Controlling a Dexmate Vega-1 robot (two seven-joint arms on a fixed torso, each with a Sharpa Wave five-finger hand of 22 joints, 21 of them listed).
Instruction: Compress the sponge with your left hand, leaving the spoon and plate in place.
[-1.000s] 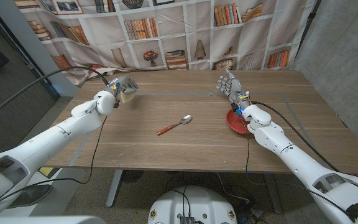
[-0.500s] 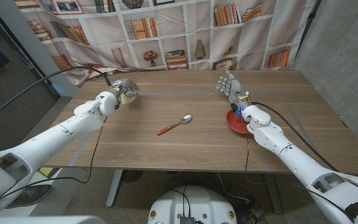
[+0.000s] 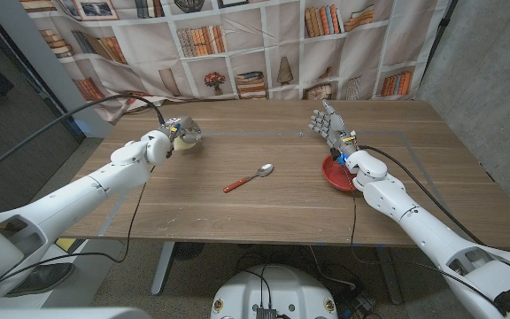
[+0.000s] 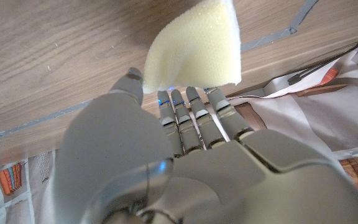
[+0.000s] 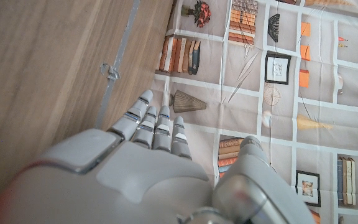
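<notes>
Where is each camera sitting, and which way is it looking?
Head view: from the robot's head, looking down at the table; both arms, the left hand, the right hand.
Left wrist view: on the left wrist, looking along the left hand gripping the sponge.
Right wrist view: on the right wrist, looking along the right hand toward the bookshelf backdrop.
Shared: head and left wrist views show the sponge.

Pale yellow porous foam sponge (image 4: 194,46) with a matt, finely pitted surface. Smooth glossy grey plastic left hand (image 4: 166,162). Matt brown wood-grain table (image 3: 264,199). Shiny metal red-handled spoon (image 3: 248,178). Glossy red plate (image 3: 333,175).
</notes>
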